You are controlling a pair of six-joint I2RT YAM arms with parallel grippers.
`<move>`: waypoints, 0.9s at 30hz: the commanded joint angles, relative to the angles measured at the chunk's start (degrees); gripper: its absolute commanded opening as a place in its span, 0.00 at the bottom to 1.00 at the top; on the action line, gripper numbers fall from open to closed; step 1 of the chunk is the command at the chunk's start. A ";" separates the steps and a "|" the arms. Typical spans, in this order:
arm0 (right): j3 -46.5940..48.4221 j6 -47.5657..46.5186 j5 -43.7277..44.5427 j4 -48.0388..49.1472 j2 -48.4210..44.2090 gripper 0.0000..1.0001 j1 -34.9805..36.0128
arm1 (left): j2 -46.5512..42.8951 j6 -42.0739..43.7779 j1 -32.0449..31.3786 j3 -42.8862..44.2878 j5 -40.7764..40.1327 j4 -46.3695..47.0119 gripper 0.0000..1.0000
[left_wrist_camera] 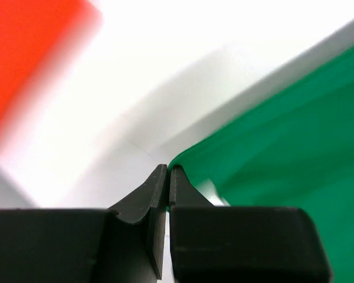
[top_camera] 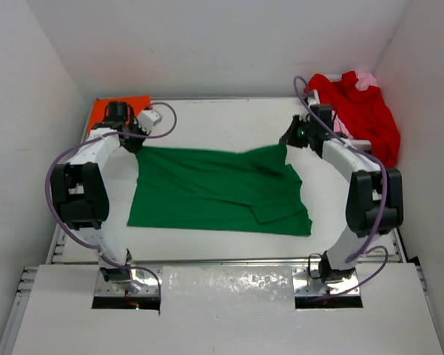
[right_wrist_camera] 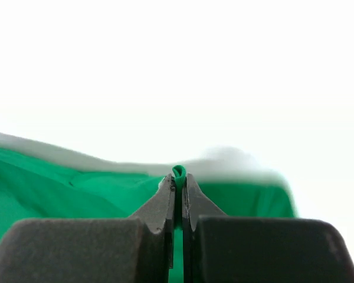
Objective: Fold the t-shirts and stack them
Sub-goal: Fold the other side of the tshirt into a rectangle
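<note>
The green t-shirt [top_camera: 218, 188] is spread across the middle of the white table [top_camera: 207, 118], between the two arms, with its far edge raised off it. One flap is folded over at its near right corner. Its far edge runs from one gripper to the other.

Top view only: the orange t-shirt [top_camera: 103, 111] lies flat in the far left corner, partly hidden by the left arm. The red t-shirt [top_camera: 362, 115] is heaped in the far right corner with the pink t-shirt [top_camera: 367, 77] showing at its top. Both heaps lie well apart from the green one. The right arm crosses in front of the red heap's lower edge.

Right wrist view: the right gripper [right_wrist_camera: 178, 178] is closed on a small fold of green cloth, which stands up between its fingertips. The rest of the shirt [right_wrist_camera: 76, 188] slopes away below and to the left. In the top view this gripper [top_camera: 287, 139] sits at the shirt's far right corner, which is lifted.

Left wrist view: the left gripper [left_wrist_camera: 167, 172] has its jaws pressed together. The green hem [left_wrist_camera: 283, 147] meets the tip of the right-hand finger. Whether any cloth is caught between the jaws cannot be told. A blurred orange patch [left_wrist_camera: 29, 53] fills the upper left. In the top view this gripper [top_camera: 137, 144] sits at the shirt's far left corner.
</note>
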 commanded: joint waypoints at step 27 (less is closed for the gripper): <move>-22.31 -0.81 -5.54 2.86 -15.85 0.00 -1.44 | -8.17 11.20 -2.58 -16.75 -8.45 6.51 0.00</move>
